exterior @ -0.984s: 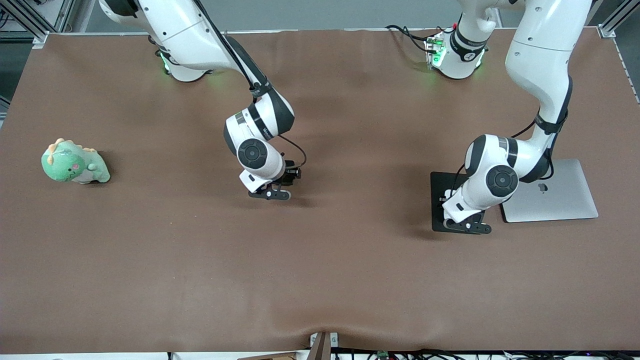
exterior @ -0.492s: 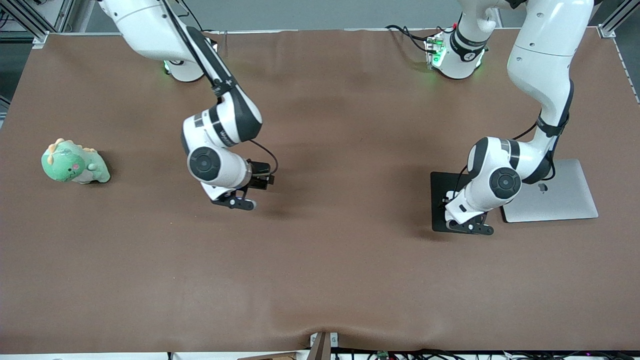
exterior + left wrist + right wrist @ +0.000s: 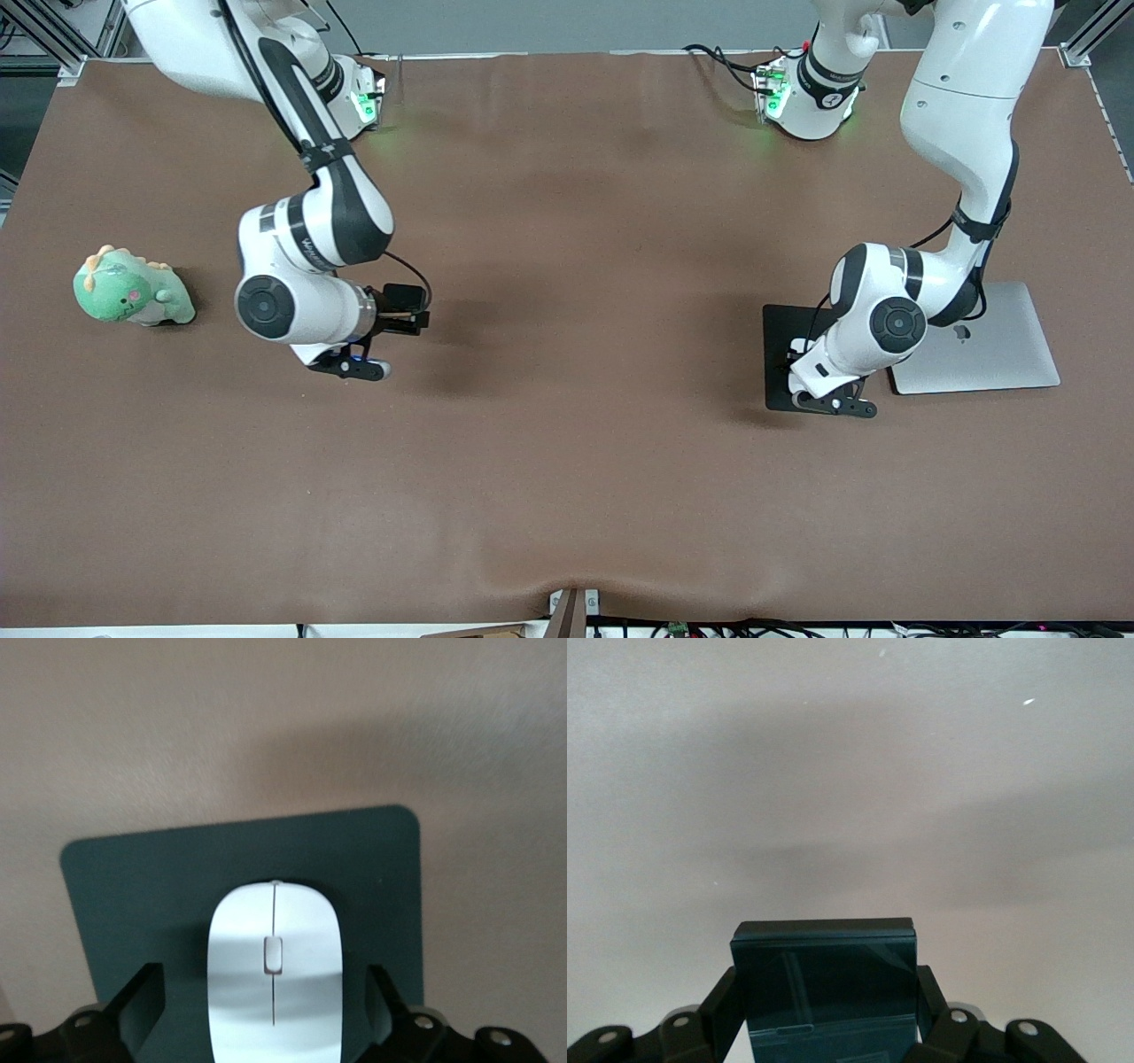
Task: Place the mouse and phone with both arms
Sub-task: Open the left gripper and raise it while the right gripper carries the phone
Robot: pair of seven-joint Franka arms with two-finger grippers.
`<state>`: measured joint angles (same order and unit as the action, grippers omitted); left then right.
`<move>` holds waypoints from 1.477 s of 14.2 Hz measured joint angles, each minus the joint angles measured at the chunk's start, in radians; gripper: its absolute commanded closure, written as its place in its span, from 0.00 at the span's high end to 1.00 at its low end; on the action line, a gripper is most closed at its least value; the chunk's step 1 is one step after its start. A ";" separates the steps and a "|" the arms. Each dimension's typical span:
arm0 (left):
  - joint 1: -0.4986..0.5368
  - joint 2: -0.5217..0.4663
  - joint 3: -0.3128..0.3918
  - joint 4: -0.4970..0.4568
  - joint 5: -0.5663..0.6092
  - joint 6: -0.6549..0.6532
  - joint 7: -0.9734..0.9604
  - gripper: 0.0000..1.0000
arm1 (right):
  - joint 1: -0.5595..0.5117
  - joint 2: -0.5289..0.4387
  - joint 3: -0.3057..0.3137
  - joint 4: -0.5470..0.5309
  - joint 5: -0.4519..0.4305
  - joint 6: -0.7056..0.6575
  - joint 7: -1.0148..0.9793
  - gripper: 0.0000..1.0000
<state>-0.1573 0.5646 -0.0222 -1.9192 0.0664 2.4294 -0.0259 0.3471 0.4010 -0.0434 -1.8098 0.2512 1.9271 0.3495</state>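
- Green dinosaur plush toy (image 3: 131, 289) lies on the brown table cover (image 3: 567, 478) at the right arm's end of the table.
- Right arm (image 3: 306, 230) reaches down from its green-lit base toward the middle of that half of the table; the toy sits just beside its wrist in the front view, apart from it.
- Right gripper (image 3: 354, 366) hangs over bare cover. In the right wrist view its fingers (image 3: 718, 1010) press both sides of the phone (image 3: 824, 979), a glossy black slab standing up between them, clamped tight. The phone is clear of the table, carried in the air.
- Middle of the table: plain brown cover with shadows of the arms.
- Black mouse pad (image 3: 784, 354) lies flat toward the left arm's end, just beside a closed silver laptop (image 3: 1001, 346).
- Left arm (image 3: 961, 133) bends down from its base, wrist over the pad's edge nearest the laptop.
- Left gripper (image 3: 837, 407) sits low over the pad's corner nearest the front camera. Jaws spread wide: in the left wrist view the fingers (image 3: 142, 1001) stand off from both flanks of the mouse (image 3: 275, 970), with dark pad showing in each gap.
- Mouse, white with a thin centre line, rests on the mouse pad (image 3: 124, 895), not gripped. In the front view the left arm's wrist hides it.
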 measured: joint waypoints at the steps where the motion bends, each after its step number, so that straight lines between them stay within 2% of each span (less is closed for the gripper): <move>1: 0.000 -0.014 0.000 0.005 0.000 -0.012 0.000 1.00 | -0.014 -0.011 0.000 -0.015 -0.001 -0.001 -0.016 0.00; 3: 0.000 -0.062 0.000 0.016 0.000 -0.075 0.000 1.00 | -0.044 -0.028 -0.001 -0.048 -0.026 -0.002 -0.036 0.00; 6: 0.005 -0.157 0.000 0.023 0.000 -0.149 0.000 1.00 | -0.102 -0.039 -0.002 -0.099 -0.110 -0.001 -0.091 0.00; 10: 0.028 -0.254 0.000 0.070 0.000 -0.293 0.000 1.00 | -0.199 -0.042 -0.003 -0.144 -0.148 0.023 -0.202 0.00; 14: 0.040 -0.341 0.001 0.134 0.000 -0.437 0.000 1.00 | -0.313 -0.049 -0.005 -0.255 -0.177 0.183 -0.376 0.00; 16: 0.064 -0.388 0.001 0.153 0.000 -0.514 0.000 1.00 | -0.370 -0.049 -0.006 -0.282 -0.179 0.209 -0.429 0.00; 18: 0.080 -0.441 0.001 0.165 0.000 -0.574 0.000 1.00 | -0.387 -0.049 -0.005 -0.293 -0.184 0.225 -0.439 0.00; 21: 0.085 -0.525 0.001 0.168 0.000 -0.651 0.000 1.00 | -0.388 -0.049 -0.004 -0.364 -0.211 0.346 -0.439 0.00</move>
<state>-0.0726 0.0401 -0.0217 -1.7516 0.0662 1.7783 -0.0260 -0.0413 0.3518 -0.0478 -2.1735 0.0400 2.2735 -0.0897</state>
